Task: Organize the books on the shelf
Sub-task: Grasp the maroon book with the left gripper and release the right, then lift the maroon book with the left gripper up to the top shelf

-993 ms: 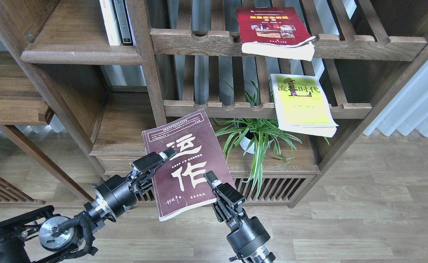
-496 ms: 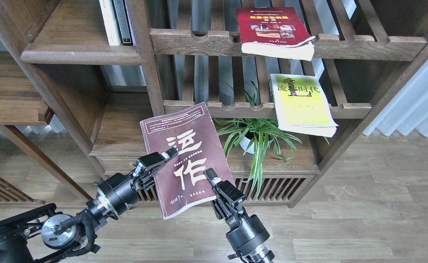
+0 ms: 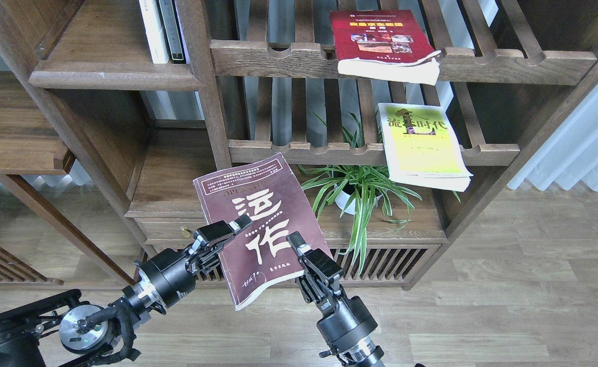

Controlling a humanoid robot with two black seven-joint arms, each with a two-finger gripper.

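Compared to a moment ago, the maroon book [image 3: 258, 224] has slid a bit lower and left, still held in mid-air before the bookcase. Big white Chinese characters, cover tilted, bottom corner curling. Left gripper [image 3: 230, 229] pinches its left edge; right gripper [image 3: 299, 250] pinches the lower right edge.

Even, soft daylight; sharp focus.

One book [image 3: 258, 224] before the shelf [image 3: 171, 178]; two books [image 3: 380, 43] on racks [image 3: 329, 153], upper right.
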